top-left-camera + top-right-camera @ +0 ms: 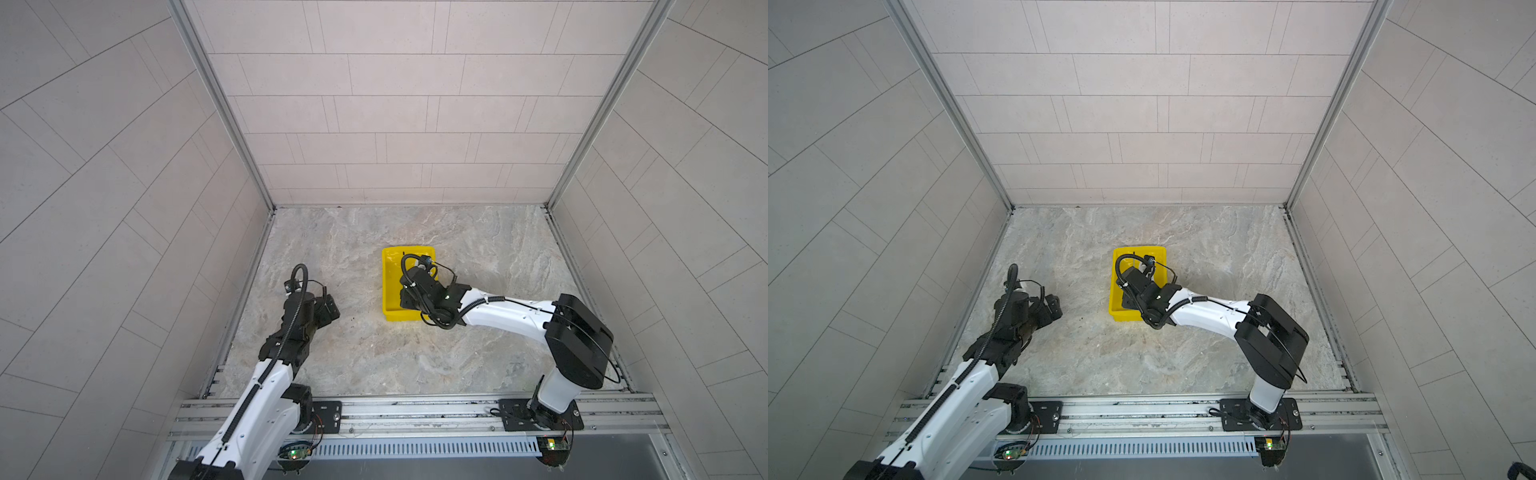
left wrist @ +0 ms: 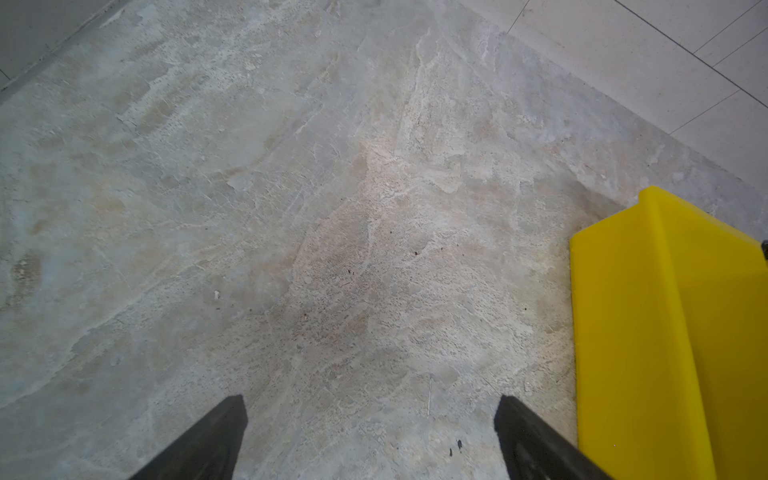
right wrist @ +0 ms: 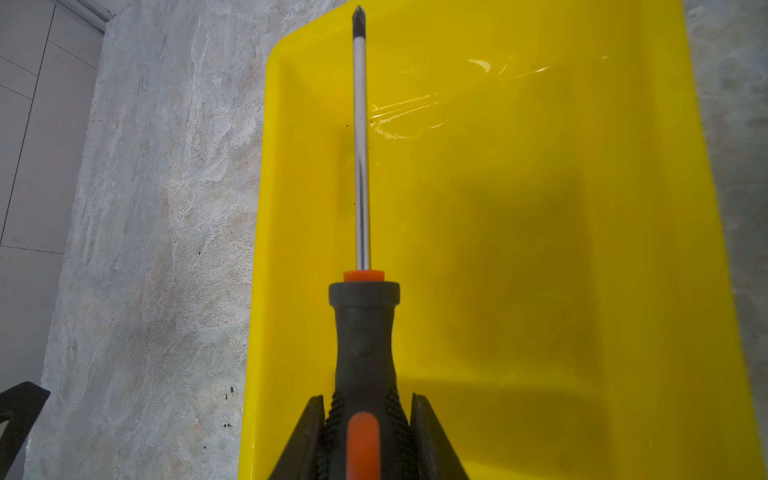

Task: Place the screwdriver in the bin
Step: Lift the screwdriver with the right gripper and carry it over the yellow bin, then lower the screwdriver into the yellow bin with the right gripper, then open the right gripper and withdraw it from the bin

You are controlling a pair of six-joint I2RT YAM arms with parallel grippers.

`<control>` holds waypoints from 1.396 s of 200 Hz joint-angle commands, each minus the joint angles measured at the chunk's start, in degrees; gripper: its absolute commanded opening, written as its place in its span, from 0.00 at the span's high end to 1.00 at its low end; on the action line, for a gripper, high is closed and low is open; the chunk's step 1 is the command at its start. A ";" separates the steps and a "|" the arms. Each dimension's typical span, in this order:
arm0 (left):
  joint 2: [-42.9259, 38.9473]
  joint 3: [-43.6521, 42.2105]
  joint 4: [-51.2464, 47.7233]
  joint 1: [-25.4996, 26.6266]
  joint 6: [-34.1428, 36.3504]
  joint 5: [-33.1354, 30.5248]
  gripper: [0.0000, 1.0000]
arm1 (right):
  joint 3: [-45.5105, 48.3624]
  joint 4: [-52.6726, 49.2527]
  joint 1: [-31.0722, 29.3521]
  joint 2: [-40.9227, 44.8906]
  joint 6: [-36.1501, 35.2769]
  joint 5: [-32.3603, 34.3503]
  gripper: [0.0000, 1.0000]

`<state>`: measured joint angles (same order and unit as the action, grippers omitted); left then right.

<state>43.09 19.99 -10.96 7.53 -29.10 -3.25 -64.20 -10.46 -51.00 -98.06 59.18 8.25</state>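
1. Handle end of the screwdriver (image 3: 363,328) is cut off at the frame edge in the right wrist view. It is clamped tightly between the fingers of the right pincer (image 3: 365,401), on the ribbed black-and-orange grip.
2. In both top views the right pincer is covered by the right arm (image 1: 498,311) and its cables, so the tool can hardly be made out there. Only yellow parts of the bin (image 1: 390,286) (image 1: 1116,291) are seen around the wrist.
3. The shaft is pointed straight ahead of the right pincer, above the inside of the bin (image 3: 540,249), with the tip over the far wall. Whether any part is touching the bin floor cannot be told.
4. One long bin wall is found close beside the shaft. The wider part of the glossy floor lies open on the pincer's other side, darkened by shadow.
5. The left pincer (image 2: 372,399) is held with its jaws wide apart, and only bare table (image 2: 291,208) is seen between them. Its fingers are cut off by the frame. The outer wall of the bin (image 2: 644,332) is just beside one finger.
6. Open table is seen ahead of the left pincer as far as the tiled wall (image 2: 623,62). The two pincers are kept well apart.
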 commanded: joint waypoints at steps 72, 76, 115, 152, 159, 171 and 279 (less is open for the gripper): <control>-0.88 0.49 0.48 0.03 -0.46 -0.11 0.00 | -5.68 -3.21 -0.24 -6.78 1.31 -1.36 1.00; -0.89 0.49 0.49 0.07 -0.46 -0.03 0.00 | -5.80 -3.47 -0.24 -6.86 1.25 -1.19 1.00; -0.79 0.50 0.76 0.12 -0.43 0.34 0.00 | -7.27 -5.26 0.02 -7.33 -0.54 -0.96 0.98; -0.93 0.42 0.41 0.07 -0.43 0.19 0.00 | -9.26 -7.72 0.11 -8.69 -1.57 -1.40 0.92; -0.98 0.41 0.50 0.08 -0.43 0.37 0.00 | -9.53 -7.82 0.10 -9.06 -1.82 -1.40 0.90; -0.98 0.40 0.59 0.10 -0.43 0.48 0.00 | -10.20 -8.23 0.17 -9.56 -2.26 -1.53 0.89; -0.47 0.59 -0.03 0.06 -0.52 0.50 0.00 | -12.61 -12.35 0.18 -2.66 -7.09 -1.92 0.64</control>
<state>42.68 19.99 -10.94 7.53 -29.10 -2.59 -76.55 -21.28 -50.89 -105.27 53.74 5.67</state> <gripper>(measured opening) 0.999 0.358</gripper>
